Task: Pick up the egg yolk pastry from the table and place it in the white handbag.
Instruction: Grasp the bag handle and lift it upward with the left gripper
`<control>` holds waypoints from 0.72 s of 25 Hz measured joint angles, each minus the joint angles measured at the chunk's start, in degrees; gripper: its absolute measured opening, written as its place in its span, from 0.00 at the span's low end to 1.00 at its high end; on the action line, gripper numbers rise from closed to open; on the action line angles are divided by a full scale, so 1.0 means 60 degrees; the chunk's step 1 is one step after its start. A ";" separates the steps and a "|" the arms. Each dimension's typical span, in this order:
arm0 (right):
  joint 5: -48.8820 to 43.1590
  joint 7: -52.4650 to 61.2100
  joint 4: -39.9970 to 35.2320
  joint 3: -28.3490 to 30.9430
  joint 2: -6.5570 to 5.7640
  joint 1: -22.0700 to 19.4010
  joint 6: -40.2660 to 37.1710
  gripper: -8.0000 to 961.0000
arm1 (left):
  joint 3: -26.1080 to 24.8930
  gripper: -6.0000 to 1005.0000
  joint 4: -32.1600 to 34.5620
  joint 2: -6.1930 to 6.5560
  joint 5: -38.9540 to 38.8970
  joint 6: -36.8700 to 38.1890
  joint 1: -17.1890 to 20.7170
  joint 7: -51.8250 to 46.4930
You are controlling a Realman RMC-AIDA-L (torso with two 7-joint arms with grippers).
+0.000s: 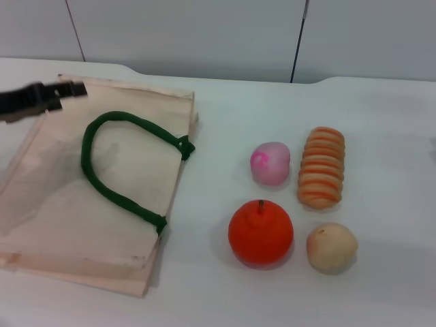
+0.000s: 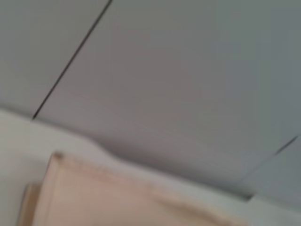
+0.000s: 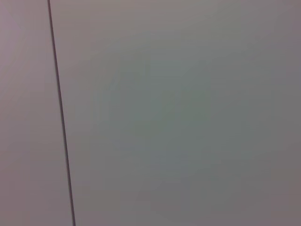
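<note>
The egg yolk pastry [image 1: 331, 247], a small pale tan ball, lies on the white table at the front right, next to the orange fruit. The white handbag [image 1: 82, 204] lies flat on the left, with its dark green loop handles [image 1: 102, 178] on top. A corner of the bag also shows in the left wrist view [image 2: 117, 197]. My left gripper [image 1: 71, 89] hovers over the bag's far left corner, far from the pastry. My right gripper is out of view, and the right wrist view shows only a wall panel.
An orange fruit [image 1: 260, 232] sits just left of the pastry. A pink-white bun [image 1: 270, 163] and a long orange-striped bread roll [image 1: 322, 167] lie behind them. A grey panelled wall [image 1: 225, 34] stands behind the table's far edge.
</note>
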 joint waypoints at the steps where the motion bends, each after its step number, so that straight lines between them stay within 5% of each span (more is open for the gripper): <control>1: -0.0002 -0.0003 -0.0001 -0.0001 -0.0001 0.0004 -0.0031 0.91 | 0.0005 0.81 -0.0016 0.0011 0.0459 -0.0080 -0.0174 -0.0120; 6: 0.0000 -0.0022 -0.0001 -0.0005 -0.0004 -0.0007 -0.0096 0.91 | 0.0011 0.81 -0.0035 0.0046 0.2811 -0.0488 -0.0927 -0.0891; 18: 0.0003 -0.0029 -0.0075 0.0009 -0.0005 -0.0017 -0.0433 0.91 | 0.0024 0.81 0.0322 0.0108 0.4463 -0.0931 -0.1586 -0.1241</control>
